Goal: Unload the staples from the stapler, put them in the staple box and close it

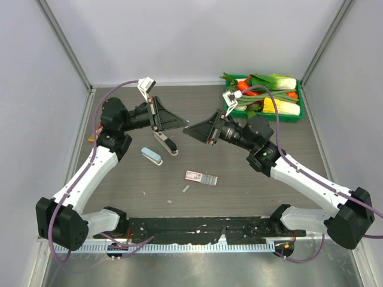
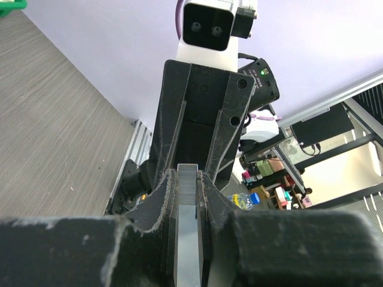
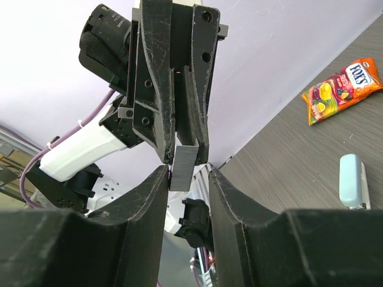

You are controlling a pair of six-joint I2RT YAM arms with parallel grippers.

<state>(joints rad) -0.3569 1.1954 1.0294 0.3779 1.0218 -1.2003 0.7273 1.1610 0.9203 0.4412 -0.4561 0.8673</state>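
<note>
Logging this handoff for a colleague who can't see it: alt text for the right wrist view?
The left gripper, reaching in from the top, pinches a silvery strip of staples whose lower end hangs between the fingertips of the open right gripper. On the wood-grain table at right lie the pale blue stapler and a colourful candy packet.

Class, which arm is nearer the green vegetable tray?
Right. The right arm is right beside the tray; the left arm stands far off on the table's left side.

Pale-blue stapler (image 1: 151, 155) lies flat; staples (image 3: 184, 160) strip aloft.
</note>
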